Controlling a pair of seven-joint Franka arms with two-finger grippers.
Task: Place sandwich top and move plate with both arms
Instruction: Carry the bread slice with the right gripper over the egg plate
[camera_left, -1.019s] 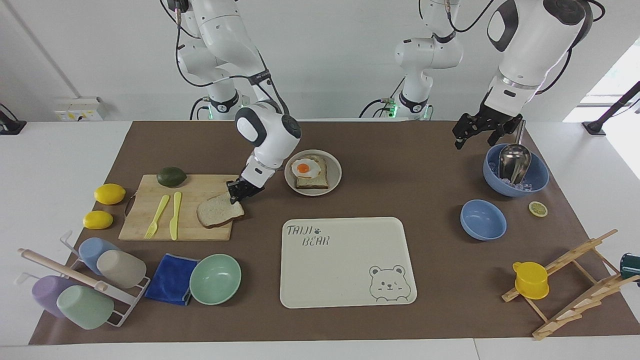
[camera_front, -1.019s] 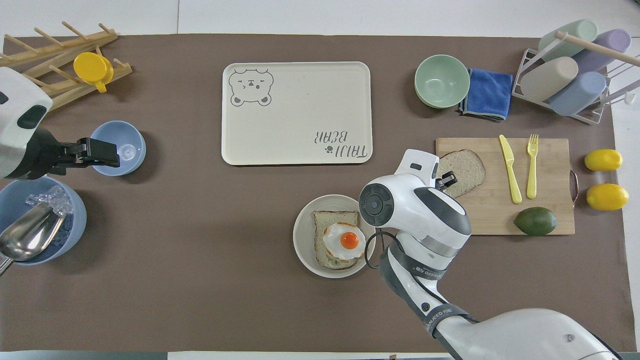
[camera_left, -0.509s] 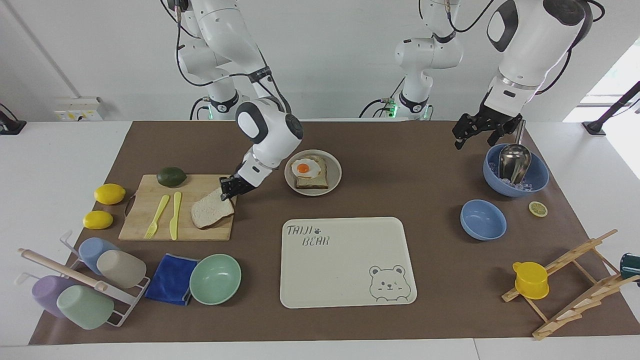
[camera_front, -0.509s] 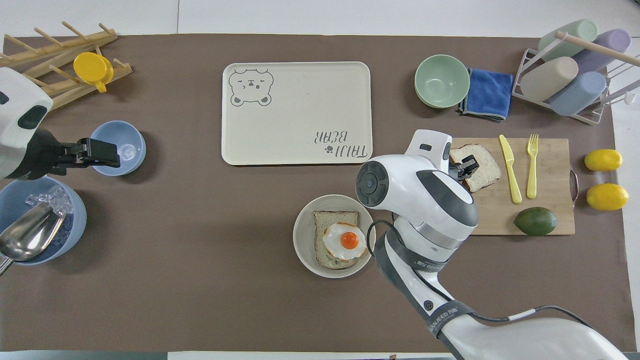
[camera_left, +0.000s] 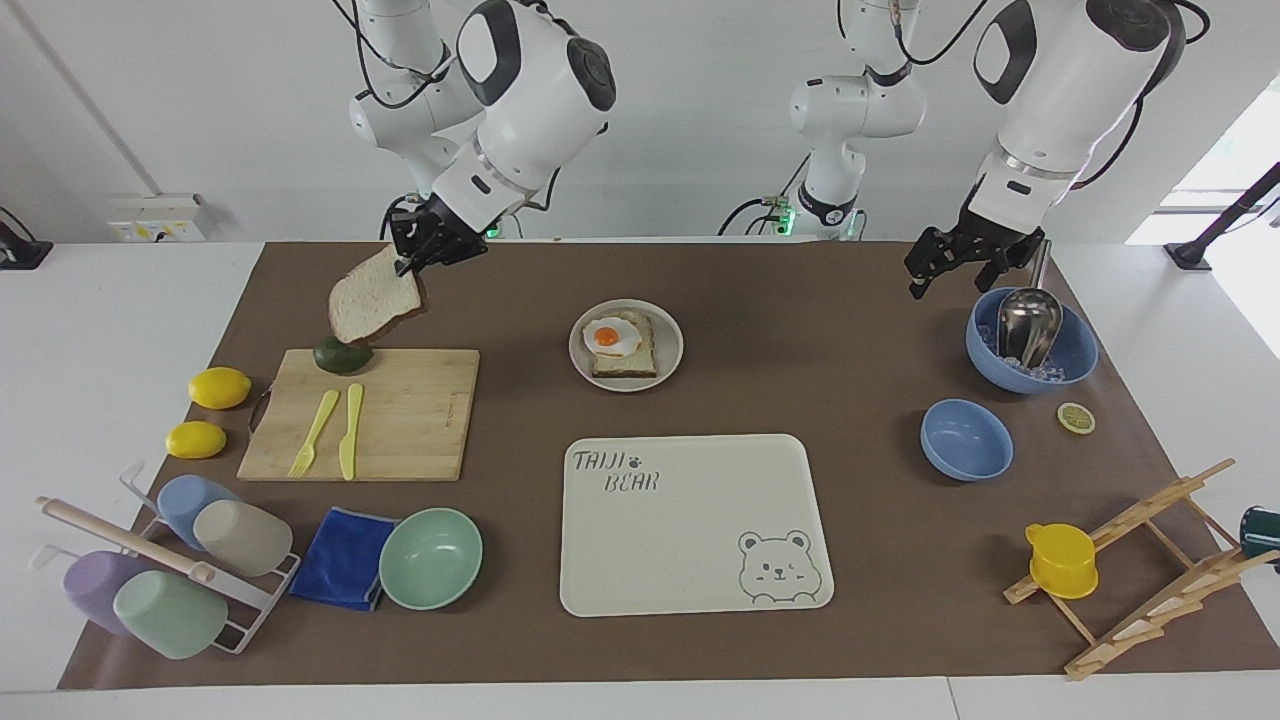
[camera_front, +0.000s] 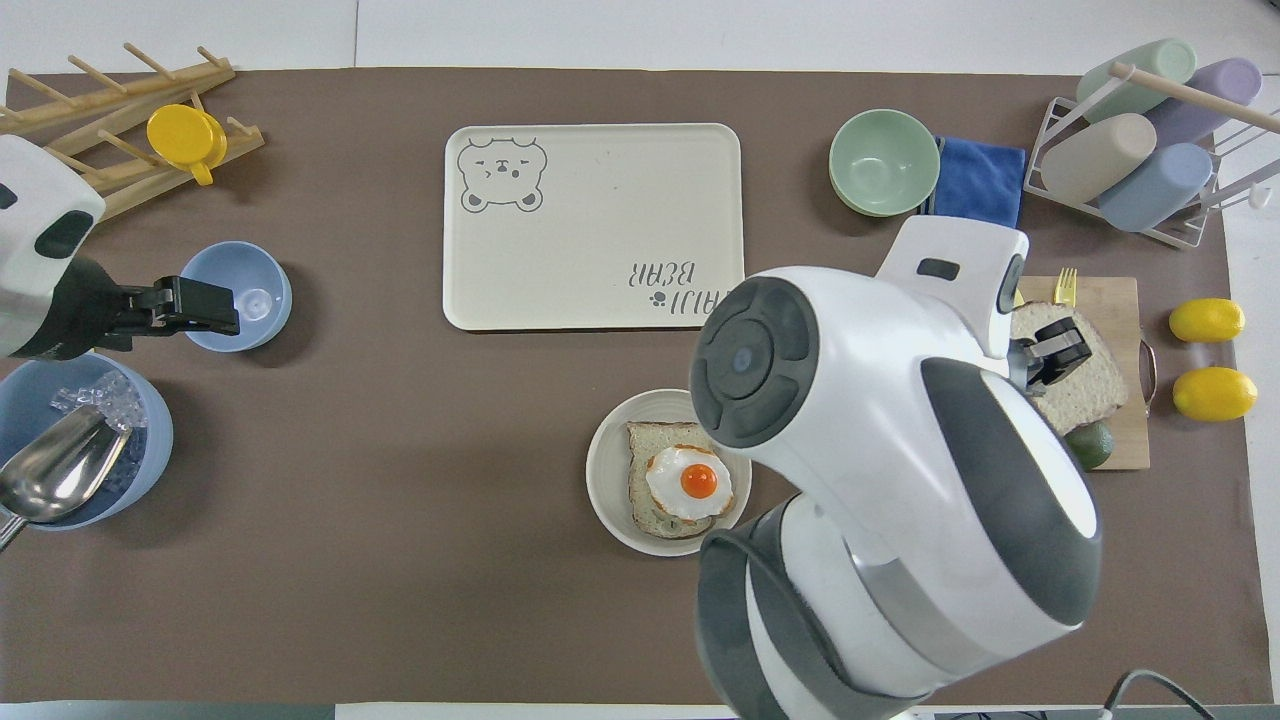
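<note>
Bread slice (camera_left: 372, 297) in right gripper (camera_left: 412, 262), high over cutting board (camera_left: 400, 420)

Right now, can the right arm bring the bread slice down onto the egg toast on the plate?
Probably yes: the right gripper holds the bread slice aloft, and nothing covers the plate.

In the overhead view the right arm's bulky white and grey housing (camera_front: 880, 480) covers most of the pale wooden cutting board (camera_front: 1100, 292), the yellow plastic knife, part of the fork and most of the dark green avocado (camera_front: 1092, 444). The large blue ice bowl (camera_front: 140, 470) is cut by the frame's edge.
</note>
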